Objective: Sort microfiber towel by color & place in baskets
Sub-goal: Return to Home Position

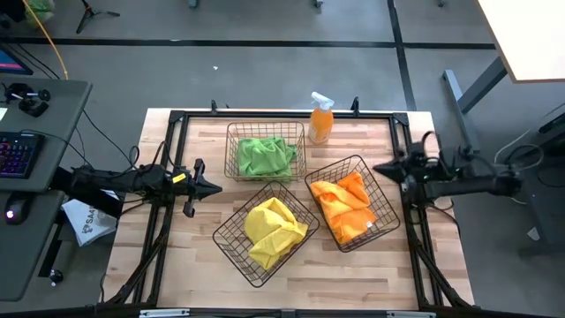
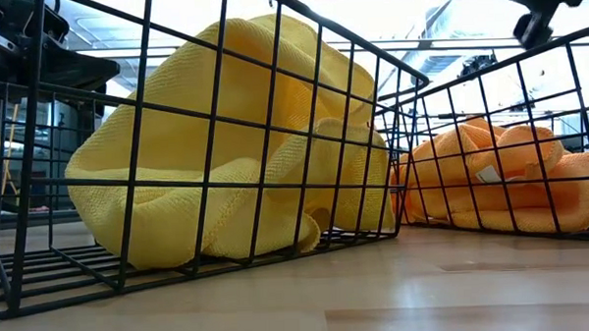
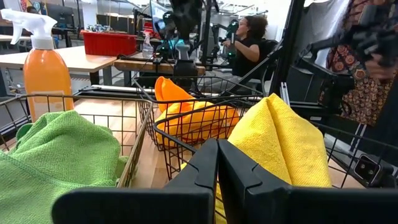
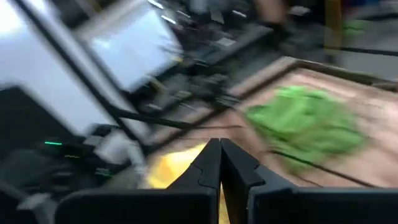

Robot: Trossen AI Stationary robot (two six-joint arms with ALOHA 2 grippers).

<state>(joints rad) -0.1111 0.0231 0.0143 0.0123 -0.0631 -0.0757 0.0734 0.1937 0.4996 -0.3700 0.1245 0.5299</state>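
Three dark wire baskets stand on the wooden table. The far one [image 1: 265, 150] holds a green towel [image 1: 266, 155]. The near middle one [image 1: 264, 231] holds a yellow towel [image 1: 273, 230]. The right one [image 1: 353, 203] holds an orange towel [image 1: 346, 206]. Each towel lies crumpled on its basket floor. My left gripper [image 1: 214, 187] hovers at the table's left side, left of the baskets, shut and empty; its fingers meet in the left wrist view [image 3: 217, 163]. My right gripper [image 1: 378, 167] hovers at the right side, by the orange basket's far corner, shut and empty [image 4: 220, 163].
An orange spray bottle [image 1: 320, 118] stands at the far edge, between the green and orange baskets. Bare wood lies along the near edge [image 1: 353, 283]. A person [image 3: 247, 38] sits beyond the table. A desk with a keyboard [image 1: 18, 150] stands to the left.
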